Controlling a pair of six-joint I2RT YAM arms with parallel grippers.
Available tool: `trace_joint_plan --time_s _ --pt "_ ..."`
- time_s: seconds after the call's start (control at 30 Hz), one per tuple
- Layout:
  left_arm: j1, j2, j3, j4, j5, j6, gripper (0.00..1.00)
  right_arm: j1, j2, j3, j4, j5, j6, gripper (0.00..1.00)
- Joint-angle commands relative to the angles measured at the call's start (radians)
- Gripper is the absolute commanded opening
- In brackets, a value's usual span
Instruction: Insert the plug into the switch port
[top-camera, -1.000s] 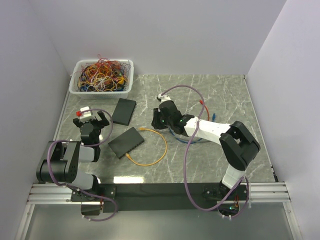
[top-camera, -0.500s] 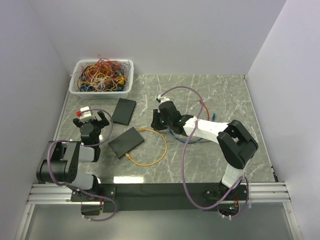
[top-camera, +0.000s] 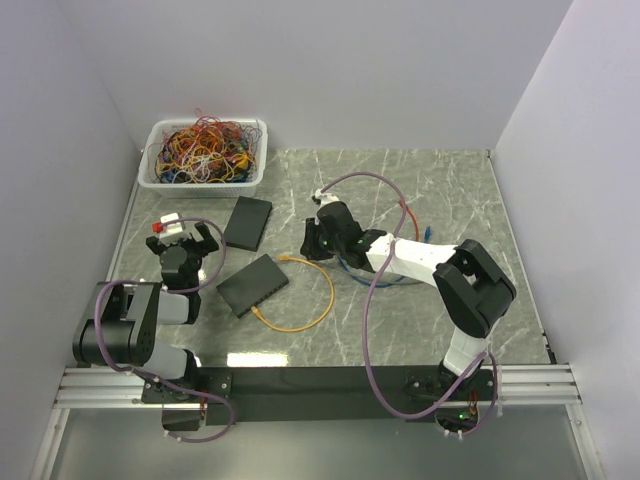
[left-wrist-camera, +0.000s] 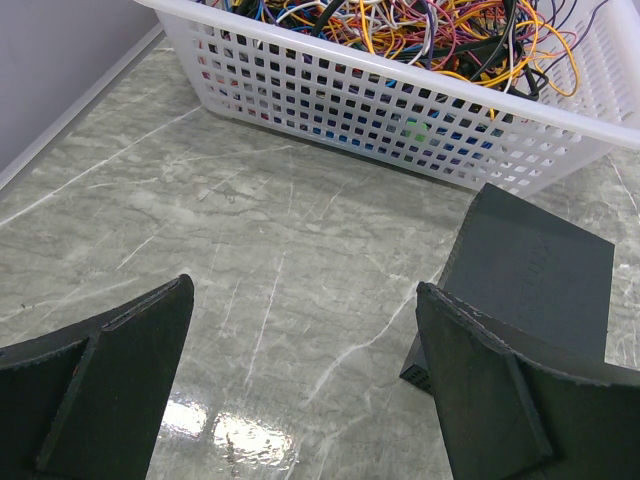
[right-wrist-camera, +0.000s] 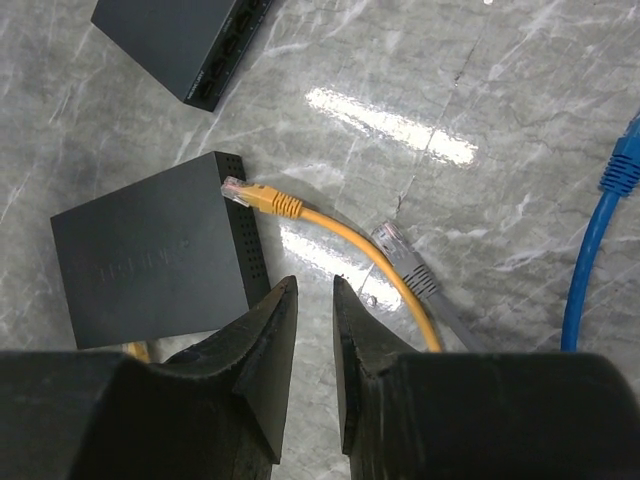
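Observation:
A black switch (top-camera: 253, 285) lies left of the table's middle; in the right wrist view this switch (right-wrist-camera: 150, 265) has an orange plug (right-wrist-camera: 262, 198) lying at its corner. The orange cable (top-camera: 318, 298) curves around to the switch's near side. My right gripper (top-camera: 312, 240) hovers to the right of the orange plug (top-camera: 285, 259). Seen from the wrist, my right gripper (right-wrist-camera: 315, 285) is open only by a narrow gap, with nothing between the fingers. My left gripper (top-camera: 183, 240) stands wide open and empty at the left. From its own camera, my left gripper (left-wrist-camera: 300, 300) shows bare table between the fingers.
A second black switch (top-camera: 247, 221) lies further back, also visible as a switch (left-wrist-camera: 530, 270) in the left wrist view. A white basket (top-camera: 205, 150) full of tangled cables stands at the back left. A grey plug (right-wrist-camera: 395, 245) and a blue cable (right-wrist-camera: 590, 260) lie beside the orange one.
My right gripper has crept slightly left toward the orange plug and its jaws have narrowed a little. The left arm has not moved.

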Motion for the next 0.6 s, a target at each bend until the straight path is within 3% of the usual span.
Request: trace_joint_plan --time_s 0.0,0.57 --pt "-0.001 0.001 0.02 0.063 0.016 0.008 0.99 -0.005 0.0 0.016 0.038 -0.014 0.012 0.28" --pt "-0.003 -0.001 0.019 0.063 0.016 0.008 0.99 -0.005 -0.014 0.006 0.039 -0.007 0.01 0.27"
